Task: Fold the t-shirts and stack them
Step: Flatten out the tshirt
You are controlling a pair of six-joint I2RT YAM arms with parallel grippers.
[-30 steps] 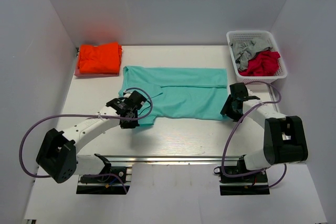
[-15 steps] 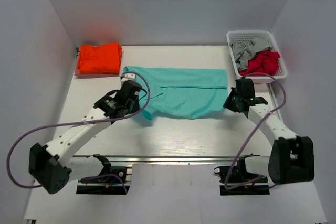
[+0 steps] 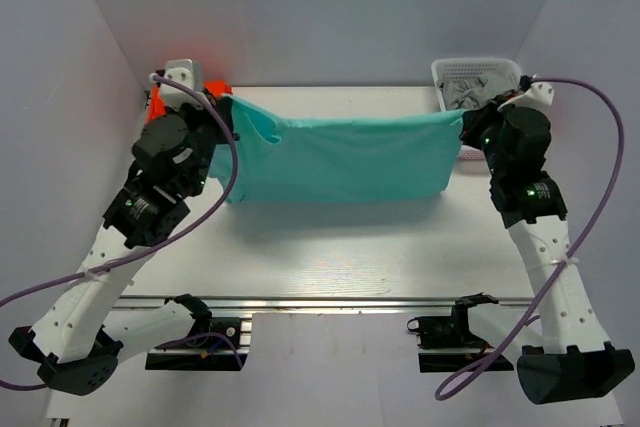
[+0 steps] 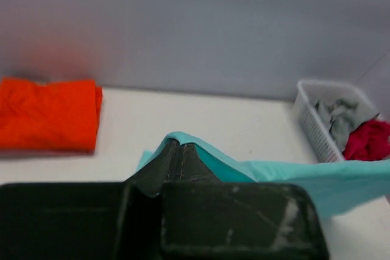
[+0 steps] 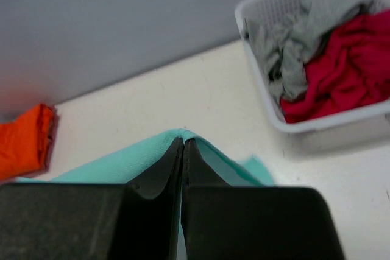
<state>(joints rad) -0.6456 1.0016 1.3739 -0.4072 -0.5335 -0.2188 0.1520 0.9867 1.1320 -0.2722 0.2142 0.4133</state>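
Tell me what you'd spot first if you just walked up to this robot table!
The big teal t-shirt stretched like a banner in the air over the middle of the table, with the left gripper pinching one end and the right gripper pinching the other. After that, the bright orange shirt folded at the far left corner, and the white basket of crumpled clothes at the far right.

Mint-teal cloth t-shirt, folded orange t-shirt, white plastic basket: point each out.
mint-teal cloth t-shirt (image 3: 340, 159), top external view, stretched middle.
folded orange t-shirt (image 4: 49, 114), left wrist view, top face.
white plastic basket (image 5: 341, 131), right wrist view, near wall.
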